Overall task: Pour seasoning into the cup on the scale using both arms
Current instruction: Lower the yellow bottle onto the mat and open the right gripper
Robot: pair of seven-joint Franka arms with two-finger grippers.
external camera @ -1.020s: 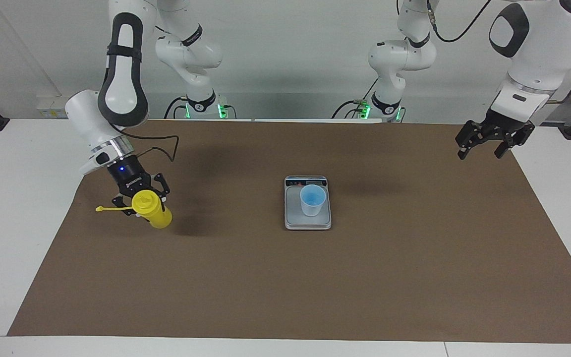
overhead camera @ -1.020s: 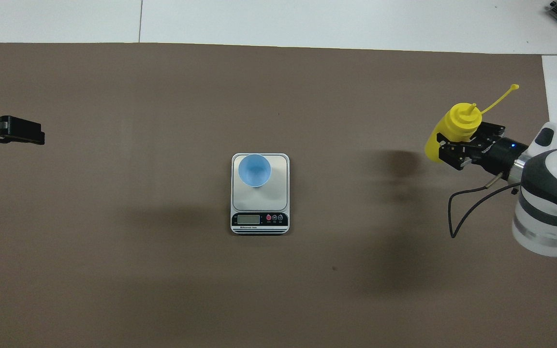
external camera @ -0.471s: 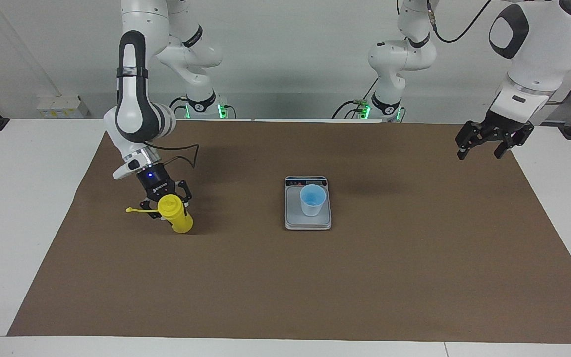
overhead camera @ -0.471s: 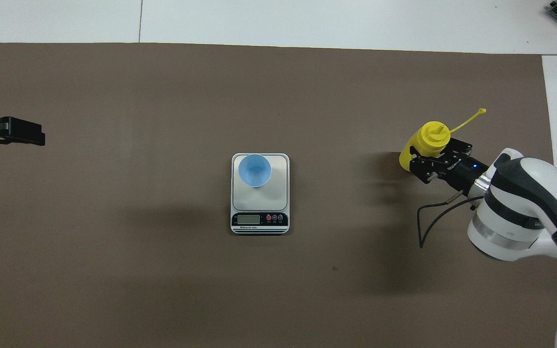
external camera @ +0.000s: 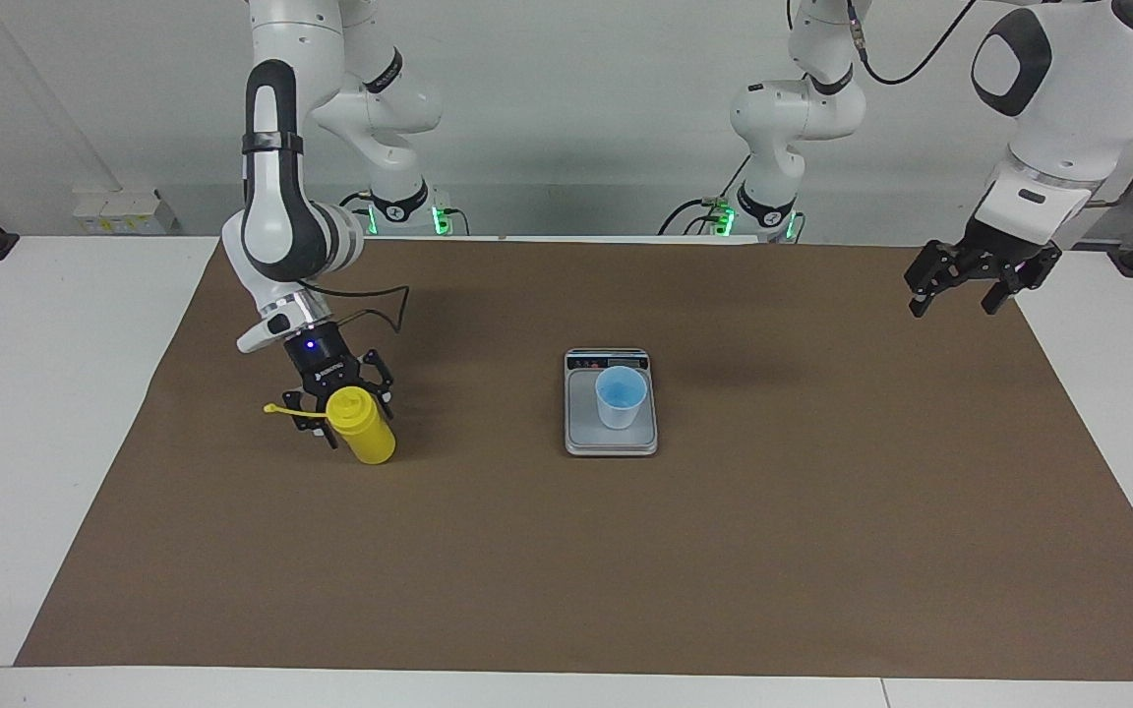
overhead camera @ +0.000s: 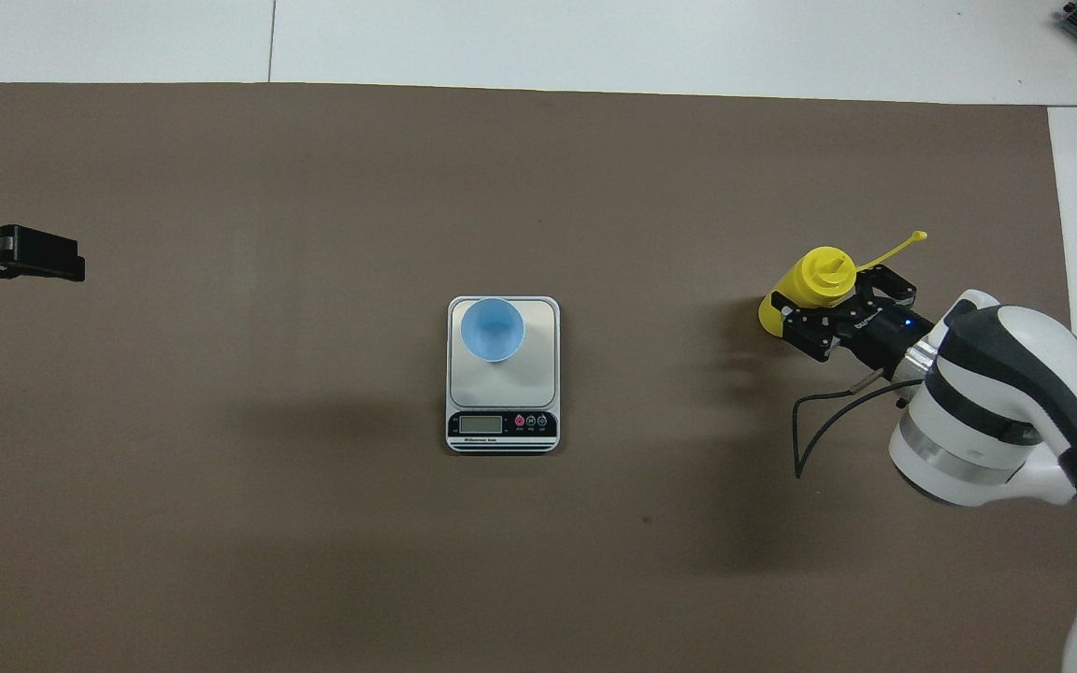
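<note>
Bright yellow cylindrical plastic squeeze bottle [external camera: 362, 438] stands upright at 3 o'clock (overhead view) from the flat silver-grey scale [overhead camera: 538, 374] bearing the small light-blue translucent cup [external camera: 620, 396]. Right end effector [external camera: 350, 418] is placed around the bottle; pinching or released cannot be told. Left end effector [external camera: 965, 285] waits spread; a firm mid-body grip is advised before tilting over the cup.

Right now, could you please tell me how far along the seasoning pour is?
Done: the light-blue cup stands on the kitchen scale. In hand: the right tool is at the yellow squeeze bottle, which is upright on the brown mat toward the right arm's end, uncapped. The left tool waits open over the left arm's end. Left: the cup's contents are unreadable, so pouring may remain.
</note>
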